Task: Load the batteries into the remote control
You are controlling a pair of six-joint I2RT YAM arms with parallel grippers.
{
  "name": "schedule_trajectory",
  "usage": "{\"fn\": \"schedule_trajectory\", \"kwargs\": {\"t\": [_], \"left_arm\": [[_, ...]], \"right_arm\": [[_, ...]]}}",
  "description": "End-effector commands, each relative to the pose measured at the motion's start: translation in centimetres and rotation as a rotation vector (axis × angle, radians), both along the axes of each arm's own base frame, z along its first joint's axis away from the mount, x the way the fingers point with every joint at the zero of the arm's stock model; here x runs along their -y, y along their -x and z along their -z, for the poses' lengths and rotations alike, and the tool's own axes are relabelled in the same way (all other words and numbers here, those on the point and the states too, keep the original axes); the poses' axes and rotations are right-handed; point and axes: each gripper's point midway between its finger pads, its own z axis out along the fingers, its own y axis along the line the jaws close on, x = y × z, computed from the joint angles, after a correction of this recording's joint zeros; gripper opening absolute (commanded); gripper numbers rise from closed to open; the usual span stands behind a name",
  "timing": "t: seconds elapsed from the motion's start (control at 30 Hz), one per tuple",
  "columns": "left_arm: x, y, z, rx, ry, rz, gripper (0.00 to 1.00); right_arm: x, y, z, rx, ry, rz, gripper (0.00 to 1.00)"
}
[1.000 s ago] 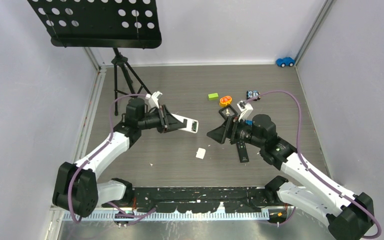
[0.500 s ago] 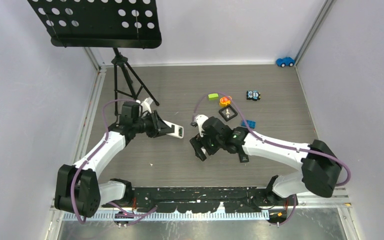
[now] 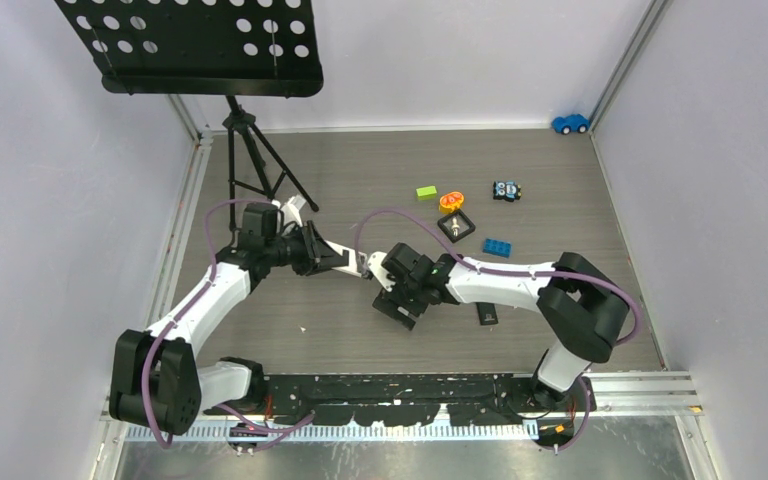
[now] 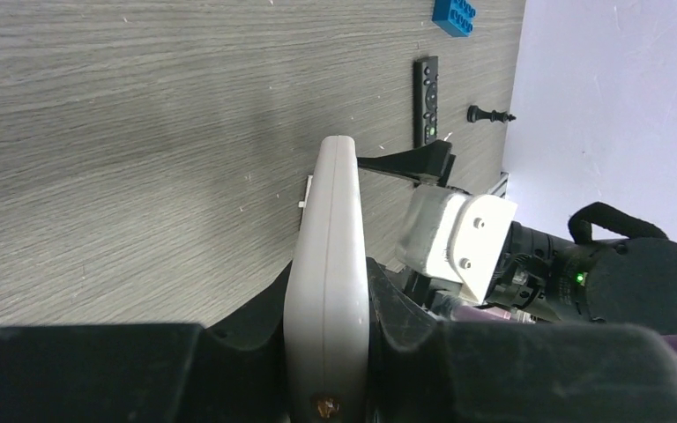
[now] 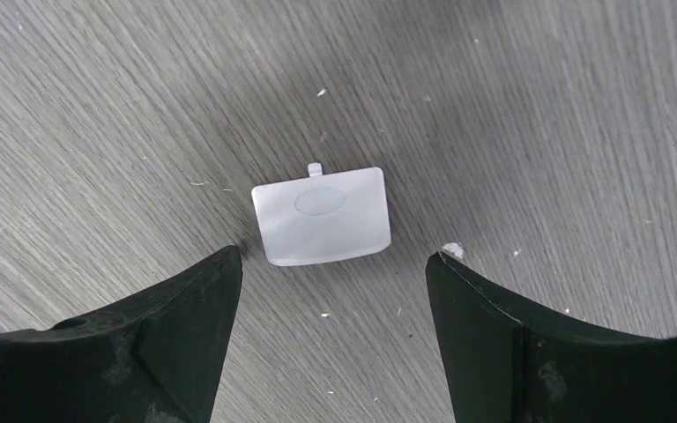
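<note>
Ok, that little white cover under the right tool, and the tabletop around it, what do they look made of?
Battery cover: most likely moulded plastic, pale grey-white with a satin sheen; it has a small moulded tab and an oval thumb recess. Table: grey wood-grain surface, probably laminate, matte with even, printed-looking streaks.

Bright even light, soft shadows, sharp focus

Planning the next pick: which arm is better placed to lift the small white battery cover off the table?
Right. The right gripper, open, hangs directly over the small white plastic cover, a finger either side; the left gripper is shut on the white plastic remote control.
</note>
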Motion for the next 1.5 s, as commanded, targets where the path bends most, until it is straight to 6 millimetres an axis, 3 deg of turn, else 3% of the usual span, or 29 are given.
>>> {"fn": "schedule_trajectory", "kwargs": {"t": [0.0,0.17,0.57,0.77,0.9,1.27,1.33,1.4,1.47], "left_arm": [[0.3,0.0,-1.0,0.025,0.037,0.027,0.0],[0.3,0.1,-1.0,0.024,0.041,0.028,0.0],[0.3,0.4,-1.4,0.025,0.049,0.029,0.0],[0.3,0.5,-1.5,0.025,0.056,0.028,0.0],[0.4,0.6,-1.5,0.023,0.064,0.027,0.0],[0.2,0.4,-1.3,0.019,0.061,0.019,0.0],[0.2,0.4,-1.3,0.018,0.062,0.02,0.0],[0.2,0.4,-1.4,0.019,0.065,0.02,0.0],[0.2,0.4,-1.4,0.018,0.067,0.023,0.0]], "right_arm": [[-2.5,-0.7,-1.2,0.036,-0.065,-0.101,0.8],[-2.4,-0.2,-0.5,-0.021,-0.056,-0.13,0.74],[-1.0,0.6,0.5,-0.142,0.001,-0.137,0.68],[-0.4,0.5,0.6,-0.139,0.031,-0.133,0.64],[0.2,-0.1,1.7,-0.113,0.067,-0.116,0.59],[-0.6,-0.5,2.3,-0.073,0.042,-0.116,0.63],[-0.4,-0.3,2.5,-0.088,0.053,-0.118,0.59],[-0.3,0.0,2.6,-0.106,0.06,-0.119,0.45],[-0.3,0.0,2.4,-0.108,0.065,-0.119,0.38]]}}
